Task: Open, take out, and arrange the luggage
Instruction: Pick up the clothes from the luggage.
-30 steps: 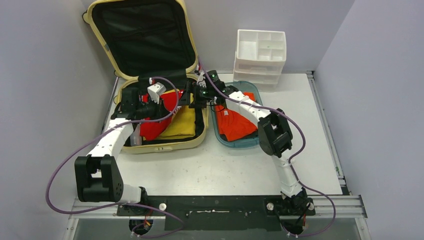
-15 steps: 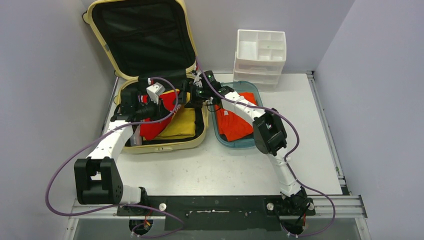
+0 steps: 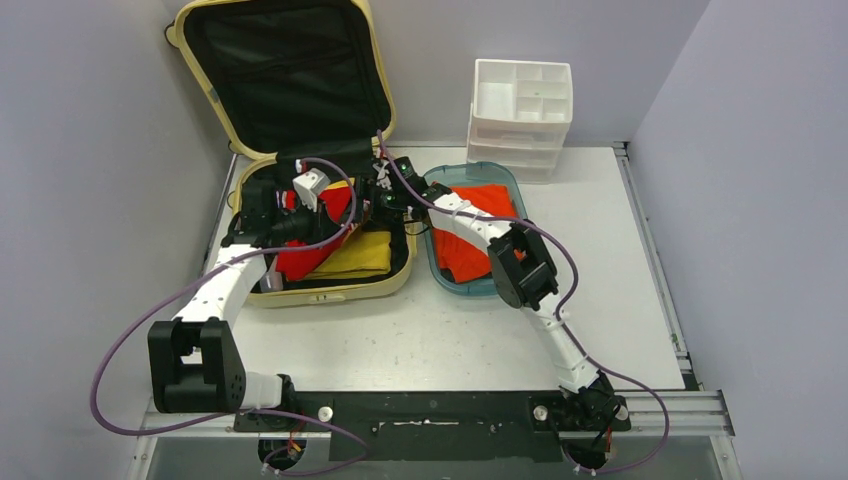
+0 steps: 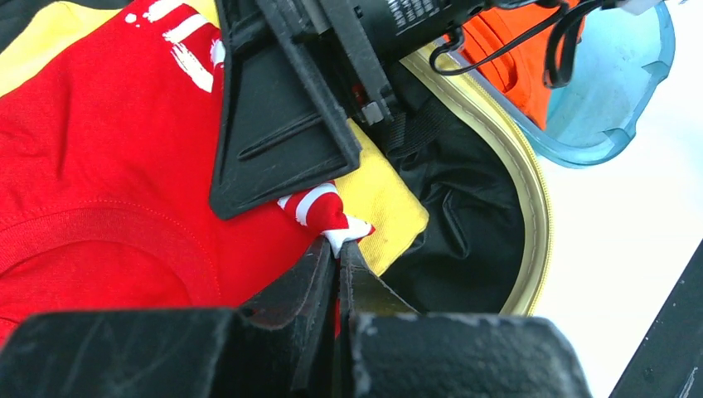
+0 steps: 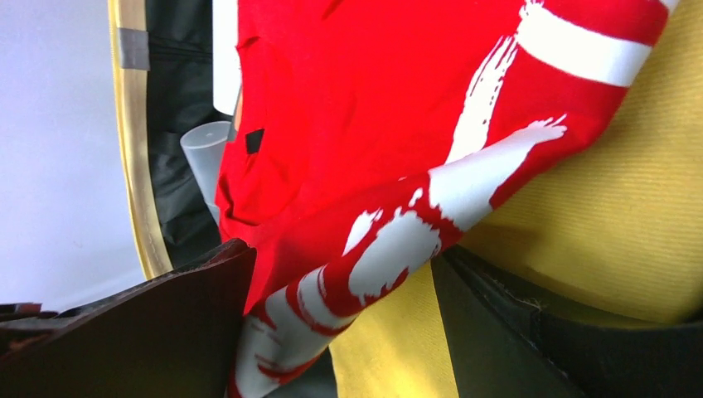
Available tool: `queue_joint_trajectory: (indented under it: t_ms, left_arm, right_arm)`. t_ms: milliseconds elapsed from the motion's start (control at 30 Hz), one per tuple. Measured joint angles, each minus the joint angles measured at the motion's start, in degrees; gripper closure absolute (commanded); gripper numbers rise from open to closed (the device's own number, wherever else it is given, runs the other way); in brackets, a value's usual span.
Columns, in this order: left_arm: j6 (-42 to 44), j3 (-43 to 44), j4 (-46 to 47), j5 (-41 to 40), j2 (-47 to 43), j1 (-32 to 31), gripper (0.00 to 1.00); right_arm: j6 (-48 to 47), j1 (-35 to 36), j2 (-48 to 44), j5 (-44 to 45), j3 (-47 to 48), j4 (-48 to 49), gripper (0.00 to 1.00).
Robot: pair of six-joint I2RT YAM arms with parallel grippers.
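Over the last second the right arm has come down a little, reaching across the teal tray (image 3: 502, 284) with the orange garment (image 3: 468, 250) in it, and its wrist now hangs over the right side of the luggage (image 3: 335, 292). That suitcase sits on the left of the worktop (image 3: 440, 340), its lid thrown back against the wall, a red shirt (image 4: 108, 166) lying on a yellow garment (image 5: 597, 207) in its lower half. To me this looks like the arm coming in to grip the red shirt's sleeve.

The left arm has barely moved. It reaches forward from its base into the case, and the left pincer (image 4: 338, 249) is clenched on a white-striped fold of the red shirt, holding it up a little.

The right arm is bent sharply at the elbow, its forearm stretched across the tray's near corner. The right pincer (image 5: 340, 319) is released, its jaws standing wide on either side of the striped sleeve, not yet closed on it. The two pincers are just beside each other.
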Motion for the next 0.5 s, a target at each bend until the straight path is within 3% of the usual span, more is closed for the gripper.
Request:
queue_joint_trajectory:
  t_ms: [67, 100, 167, 333, 400, 500]
  left_arm:
    - [0.0, -0.31, 0.0, 0.15, -0.09, 0.0, 1.0]
    - [0.0, -0.46, 0.0, 0.31, -0.09, 0.0, 0.94]
    - [0.04, -0.61, -0.02, 0.81, -0.09, 0.0, 0.79]
    - [0.79, -0.61, -0.02, 2.84, -0.46, -0.02, 0.28]
    - [0.74, -0.61, -0.2, 3.56, -0.9, 0.0, 0.22]
    - [0.7, -0.55, -0.85, 4.44, -1.84, 0.0, 0.21]
  right_arm:
    - [0.24, 0.11, 1.03, 0.04, 0.5, -0.02, 0.21]
    - [0.44, 0.17, 1.42, 0.02, 0.81, -0.02, 0.21]
    - [0.79, 0.15, 1.62, -0.04, 1.09, 0.04, 0.21]
    - [1.7, 0.15, 1.64, -1.01, 1.68, 0.66, 0.25]
    - [2.32, 0.15, 1.9, -1.81, 1.68, 1.27, 0.27]
    - [3.21, -0.02, 2.95, -3.37, 1.7, 2.89, 0.28]
